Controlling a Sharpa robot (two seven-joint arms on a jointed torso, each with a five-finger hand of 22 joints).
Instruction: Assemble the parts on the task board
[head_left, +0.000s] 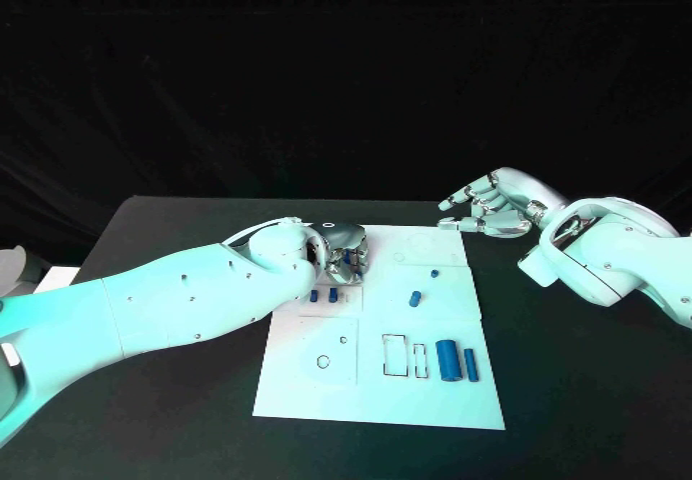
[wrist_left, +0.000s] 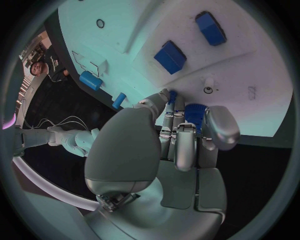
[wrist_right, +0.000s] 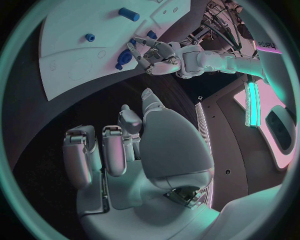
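The left hand (head_left: 343, 255) hung over the task board's (head_left: 433, 400) far left part, its fingers (wrist_left: 187, 145) curled around a small blue part (wrist_left: 195, 114) whose long axis could not be told. The left wrist view exposed that grip, partly masked from the head camera. The right hand (head_left: 490, 205) hovered over the black surface (head_left: 577, 400) beyond the board's far right corner, fingers loosely curled, holding nothing. A blue cylinder (head_left: 449, 360) lay near the board's front right, pointing front to back.

A black table (head_left: 577, 400) under teal light (darkness behind it, nothing more discernible)
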